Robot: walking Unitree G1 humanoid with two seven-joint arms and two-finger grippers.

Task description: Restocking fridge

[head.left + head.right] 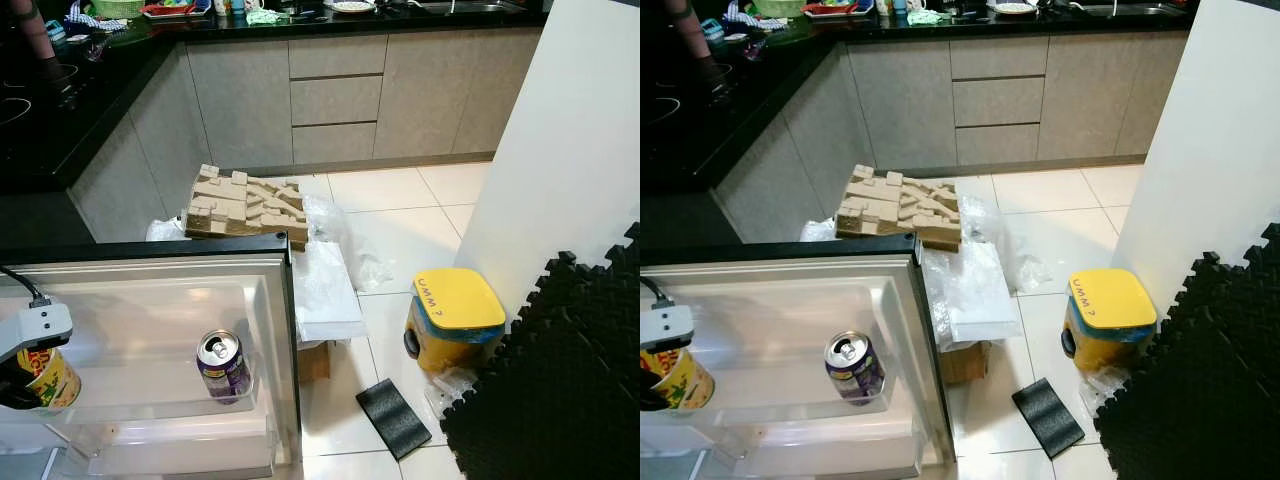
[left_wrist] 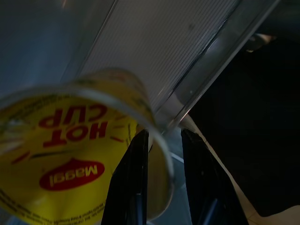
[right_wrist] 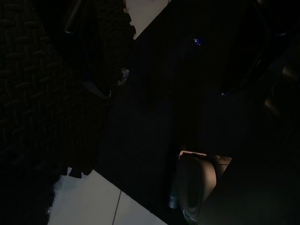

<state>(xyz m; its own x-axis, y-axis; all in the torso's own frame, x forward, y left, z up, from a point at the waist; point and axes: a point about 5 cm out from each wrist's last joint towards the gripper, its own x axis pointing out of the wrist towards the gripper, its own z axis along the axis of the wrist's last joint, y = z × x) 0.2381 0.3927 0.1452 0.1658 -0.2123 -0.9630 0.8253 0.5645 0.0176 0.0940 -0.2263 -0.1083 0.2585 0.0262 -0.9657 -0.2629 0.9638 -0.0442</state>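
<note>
Partly cropped at nine o'clock, left tool pinched noodle cup rim; purple can upright; right tool's state unreadable, dark.

On our left arm we see a pale silver-white wrist block with rounded corners and a small dark screw hole on its face. A thin black cable curves into a small grey plug on its top edge. Our left gripper has two long, flat black fingers with a dull sheen, narrowing toward the tips.
</note>
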